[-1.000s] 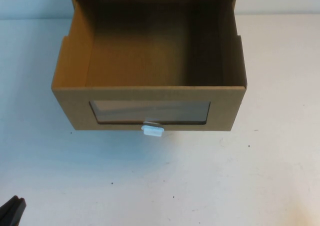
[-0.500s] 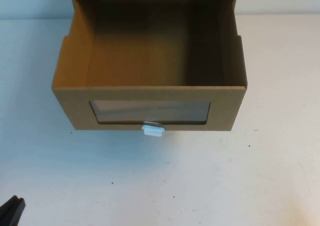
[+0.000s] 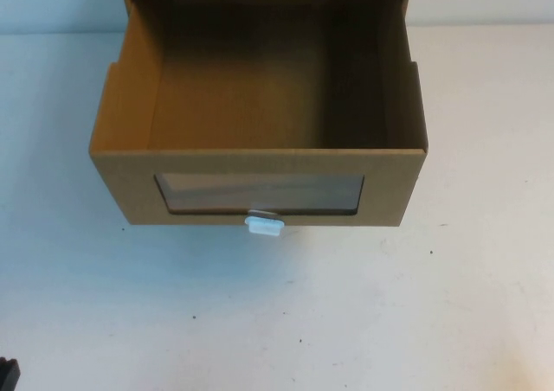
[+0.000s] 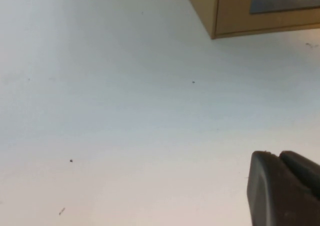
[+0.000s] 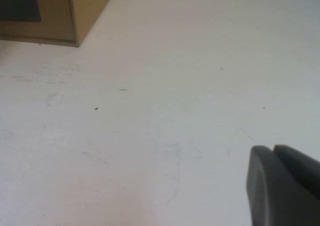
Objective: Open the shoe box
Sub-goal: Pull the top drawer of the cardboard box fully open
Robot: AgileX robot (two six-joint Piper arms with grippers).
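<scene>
A brown cardboard shoe box (image 3: 260,162) stands at the middle back of the white table with its drawer pulled out toward me. The drawer is open on top and holds nothing. Its front panel has a clear window (image 3: 260,194) and a small white pull tab (image 3: 264,226) below it. My left gripper (image 3: 7,375) shows only as a dark tip at the near left corner, far from the box. In the left wrist view the left gripper (image 4: 277,158) is shut and holds nothing, with the box corner (image 4: 235,11) far off. My right gripper (image 5: 274,152) is shut above bare table, with the box corner (image 5: 75,11) in the distance.
The white table (image 3: 363,313) has a few small dark specks and faint scuff marks. Open table surface lies between the box front and both grippers.
The left gripper's tip has sunk lower at the near left corner of the high view. The box has not moved.
</scene>
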